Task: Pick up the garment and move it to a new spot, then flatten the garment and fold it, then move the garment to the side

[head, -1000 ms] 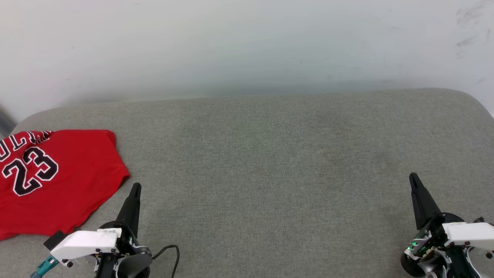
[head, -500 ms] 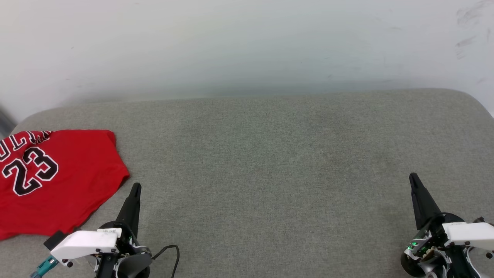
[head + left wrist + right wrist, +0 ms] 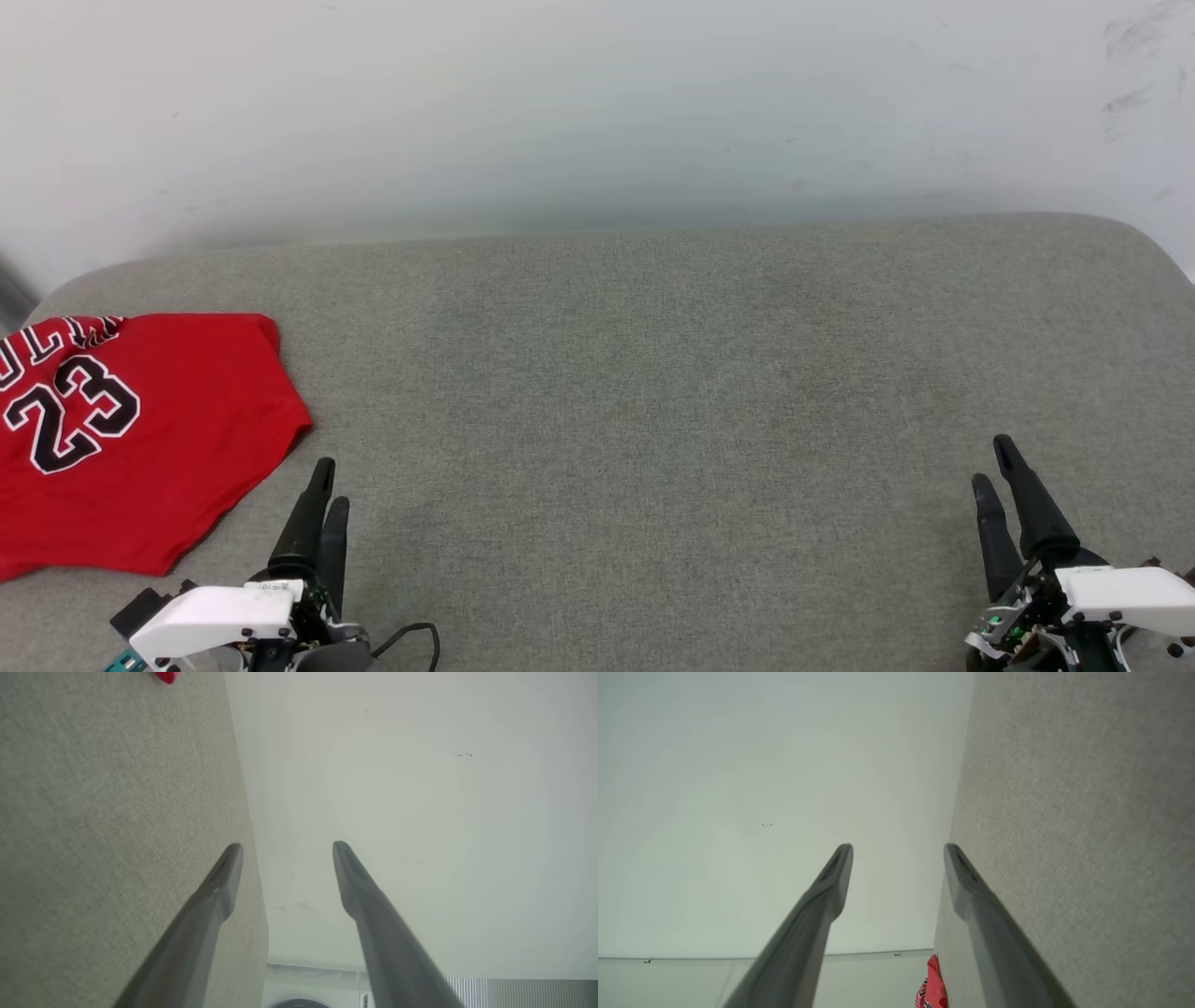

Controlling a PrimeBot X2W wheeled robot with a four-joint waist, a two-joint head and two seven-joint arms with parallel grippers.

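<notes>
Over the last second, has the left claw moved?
Yes: the left claw drew back toward the robot, lower in the head view, away from the unmoved red basketball jersey numbered 23.

Left gripper [image 3: 330, 483]: two long fingers [image 3: 212, 900], black to dark grey, tapering to rounded tips, slotted near each tip.
Right gripper [image 3: 990, 459]: same dark tapered pair.
Wrist covers [image 3: 210, 611]: white, angular, with dark screws [image 3: 1117, 616]; small printed label [image 3: 269, 586] on the left one.
Cable [image 3: 411, 635]: thin, black, at the left wrist.
Connector [image 3: 119, 663]: teal.
Light [image 3: 997, 619]: green, amid the right wrist's bare metal.
</notes>
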